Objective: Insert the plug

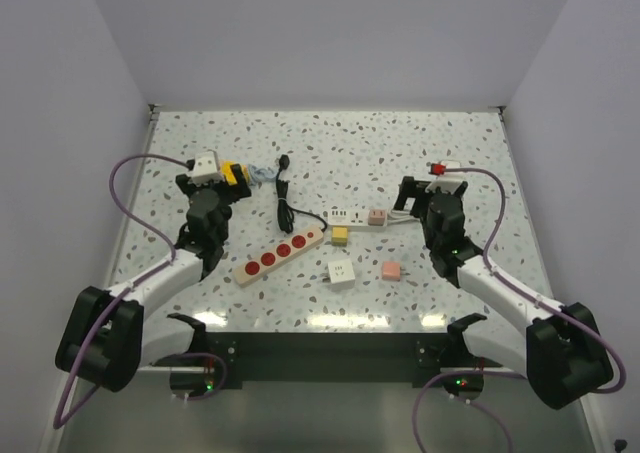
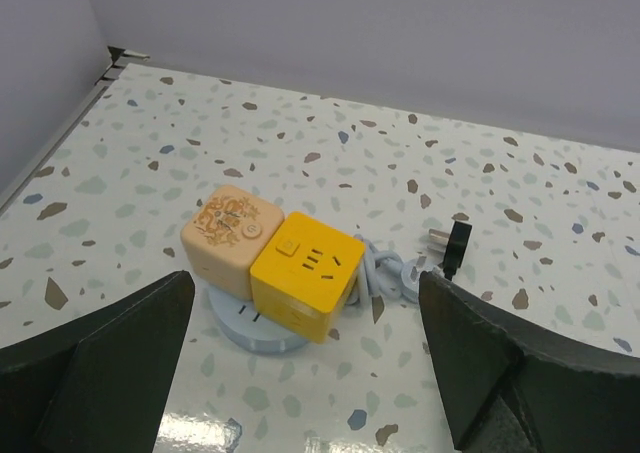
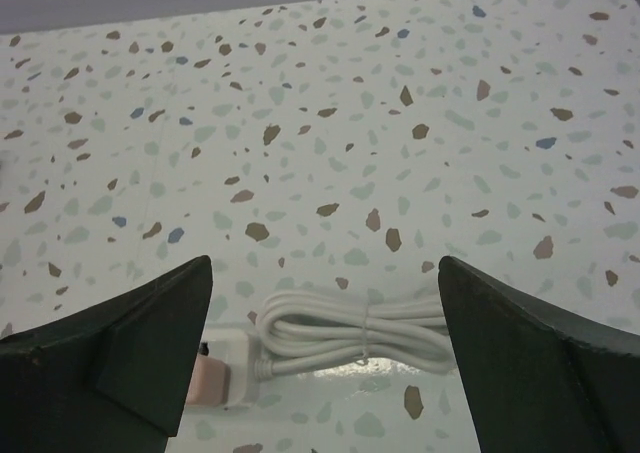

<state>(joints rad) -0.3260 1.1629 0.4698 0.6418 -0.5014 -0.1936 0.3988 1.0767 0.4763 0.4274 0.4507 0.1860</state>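
Observation:
A black plug [image 2: 455, 248] with bare prongs lies on the table, at the end of a black cord [image 1: 283, 205] that runs from a wooden power strip with red sockets [image 1: 280, 253]. A yellow socket cube [image 2: 305, 273] and a peach cube [image 2: 232, 235] sit on a pale blue round base [image 2: 255, 328], next to a coiled pale cable [image 2: 385, 273]. My left gripper [image 2: 305, 373] is open and empty, just in front of the cubes [image 1: 232, 171]. My right gripper [image 3: 325, 353] is open and empty above a bundled white cord [image 3: 350, 333].
A white power strip [image 1: 342, 216] with a pink cube [image 1: 376, 216] on its end lies mid-table. Its end shows in the right wrist view [image 3: 215, 373]. A small yellow cube [image 1: 340, 235], a white cube [image 1: 341, 271] and a pink cube [image 1: 390, 270] lie nearby. Walls enclose three sides.

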